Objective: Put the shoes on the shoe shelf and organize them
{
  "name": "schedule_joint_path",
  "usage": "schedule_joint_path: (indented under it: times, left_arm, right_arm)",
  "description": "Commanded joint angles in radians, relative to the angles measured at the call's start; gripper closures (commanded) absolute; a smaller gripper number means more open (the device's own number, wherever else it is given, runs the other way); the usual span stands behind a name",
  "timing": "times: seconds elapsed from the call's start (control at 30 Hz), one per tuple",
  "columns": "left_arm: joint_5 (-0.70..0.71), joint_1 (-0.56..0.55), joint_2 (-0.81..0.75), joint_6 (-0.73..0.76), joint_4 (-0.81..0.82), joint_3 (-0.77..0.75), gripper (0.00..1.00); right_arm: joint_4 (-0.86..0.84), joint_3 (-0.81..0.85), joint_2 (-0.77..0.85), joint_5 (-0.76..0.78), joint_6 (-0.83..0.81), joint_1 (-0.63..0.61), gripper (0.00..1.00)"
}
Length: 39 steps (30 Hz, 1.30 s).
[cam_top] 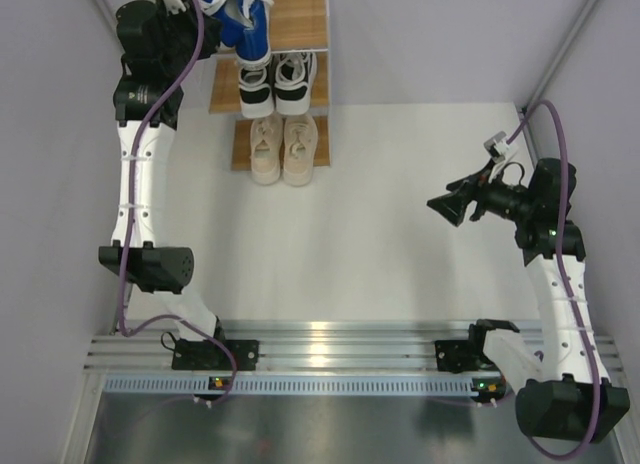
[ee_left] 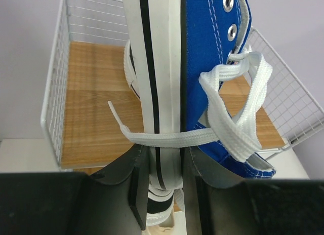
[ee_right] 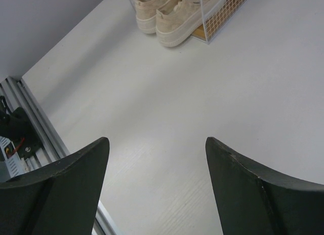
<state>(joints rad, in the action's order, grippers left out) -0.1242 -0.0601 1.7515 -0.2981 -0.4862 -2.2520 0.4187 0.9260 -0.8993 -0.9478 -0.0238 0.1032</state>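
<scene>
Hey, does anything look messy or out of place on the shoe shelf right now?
The beige pair and black-and-white pair sit neatly on the two lower boards. The oddity is the blue shoe: the left fingers hold it on edge above the top board, a loose white lace draped across its sole.

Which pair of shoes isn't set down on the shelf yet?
The blue pair, one shoe clamped between the left fingers above the top board, the other already on it; the black-and-white pair and the beige pair sit on the lower boards.
</scene>
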Motion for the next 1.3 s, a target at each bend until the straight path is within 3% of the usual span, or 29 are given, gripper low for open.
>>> schedule_joint_path:
  times: [0.0,0.3,0.6,1.27]
  left_arm:
    - [-0.189,-0.029,0.052,-0.076,0.069,-0.023,1.0]
    - [-0.154,-0.029,0.069,-0.099,0.107,-0.058,1.0]
    - [0.192,-0.02,0.008,-0.001,0.124,-0.049,1.0]
    - [0.348,-0.026,0.134,0.065,0.386,-0.044,1.0]
  right_arm:
    - [-0.051,-0.001,0.023,-0.022,-0.001,0.018,0.23]
    - [-0.052,0.002,0.02,-0.022,0.001,0.027,0.23]
    - [-0.049,-0.001,0.03,-0.022,0.004,0.035,0.23]
    - [-0.058,0.013,0.034,-0.028,0.018,0.044,0.23]
